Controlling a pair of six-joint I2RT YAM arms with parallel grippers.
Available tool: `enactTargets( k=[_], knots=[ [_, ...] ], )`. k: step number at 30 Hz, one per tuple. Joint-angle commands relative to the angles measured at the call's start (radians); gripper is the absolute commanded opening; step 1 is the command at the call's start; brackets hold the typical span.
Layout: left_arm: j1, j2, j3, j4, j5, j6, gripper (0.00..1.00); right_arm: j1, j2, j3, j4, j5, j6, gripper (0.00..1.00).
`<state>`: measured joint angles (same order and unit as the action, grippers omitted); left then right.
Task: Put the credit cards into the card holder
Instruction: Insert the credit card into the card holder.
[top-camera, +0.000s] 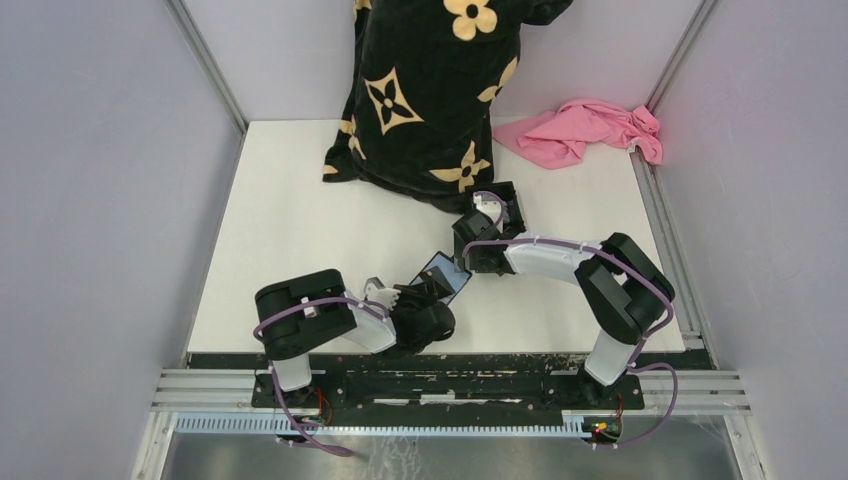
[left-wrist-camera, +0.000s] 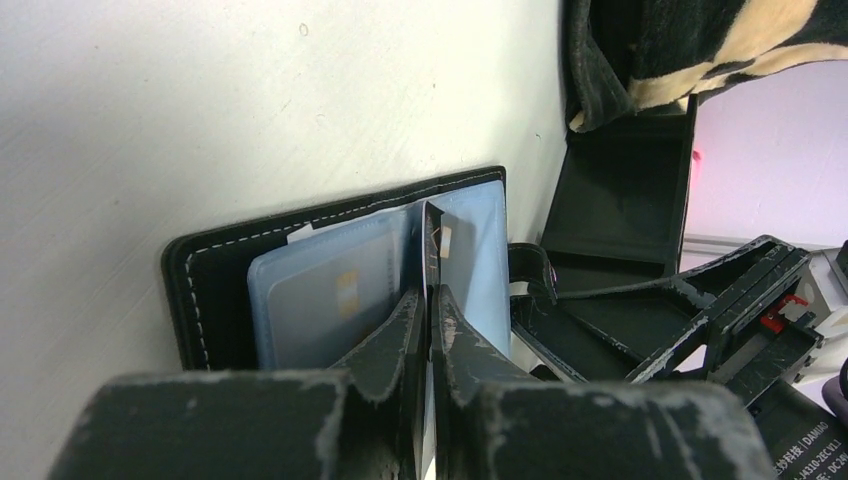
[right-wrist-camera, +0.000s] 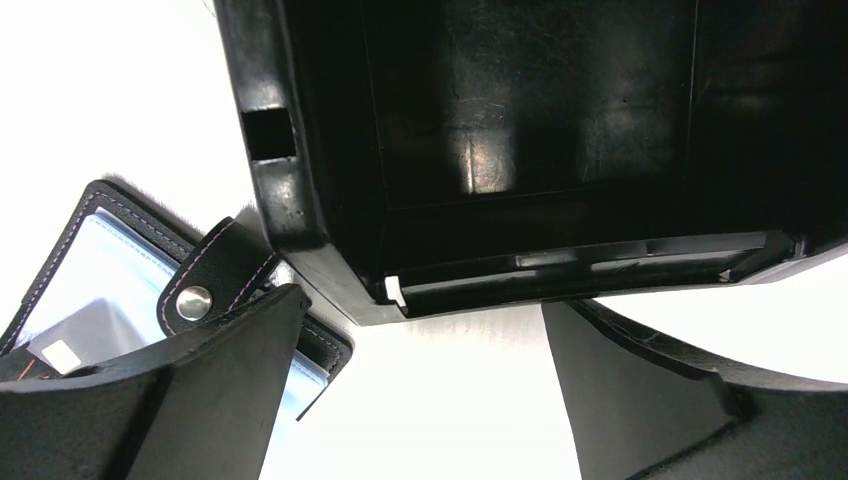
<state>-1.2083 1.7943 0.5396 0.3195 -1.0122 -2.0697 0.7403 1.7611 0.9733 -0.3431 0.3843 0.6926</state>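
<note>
Black holder lies open on worktop beside tray, pale card pocketed; left hand pinched shut on thin upright edge at fold (card or leaf unclear), right hand wide open, empty; cards likely light, stiff, slick, so grip short edge.

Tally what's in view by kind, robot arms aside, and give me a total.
Cloths: 2 (black fabric with beige flower print, crumpled pink cloth)
Black shallow plastic tray: 1
Black stitched folding card holder: 1
Thin plastic chip cards: 2 (pale card in the sleeve, edge-on card)
Total: 6
</note>
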Motion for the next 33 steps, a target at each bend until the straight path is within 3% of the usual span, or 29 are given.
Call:
enactTargets(
  k=[1, 27, 33],
  knots=[
    [-0.037, 0.091, -0.053, -0.308, 0.132, -0.158, 0.03, 0.063, 0.108, -0.097, -0.183, -0.157, -0.022, 1.0],
    [-0.075, 0.127, -0.119, -0.4, 0.146, -0.409, 0.06, 0.202, 0.07, -0.092, -0.218, -0.235, 0.072, 1.0],
    [-0.074, 0.121, -0.115, -0.406, 0.144, -0.403, 0.1, 0.216, 0.055, -0.106, -0.219, -0.254, 0.085, 1.0]
  ],
)
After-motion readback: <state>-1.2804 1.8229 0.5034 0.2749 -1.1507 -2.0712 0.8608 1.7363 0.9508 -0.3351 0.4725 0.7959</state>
